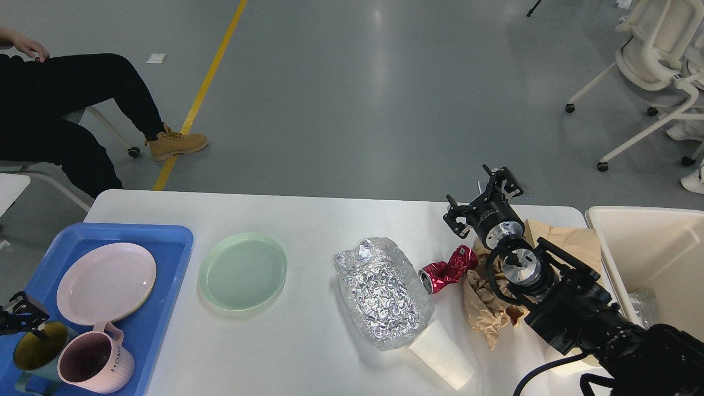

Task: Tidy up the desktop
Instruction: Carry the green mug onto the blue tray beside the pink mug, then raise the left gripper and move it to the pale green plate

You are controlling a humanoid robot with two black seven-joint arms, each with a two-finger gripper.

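The white desktop (308, 220) holds a pale green plate (242, 271), a crumpled foil sheet (381, 291), a crushed red can (448, 268), crumpled brown paper (487, 308) and a white paper cup (443, 355) lying on its side. My right gripper (484, 195) is open and empty. It hangs over the far right part of the desktop, just behind the can. My left gripper (25, 312) is at the left edge, open, just above the rim of a teal mug (34, 345) on the blue tray (165, 308).
The blue tray also holds a pink plate (106, 283) and a pink mug (91, 363). A cream bin (649, 247) stands at the desktop's right end. A seated person (66, 110) is at the far left, and office chairs (654, 60) at the far right.
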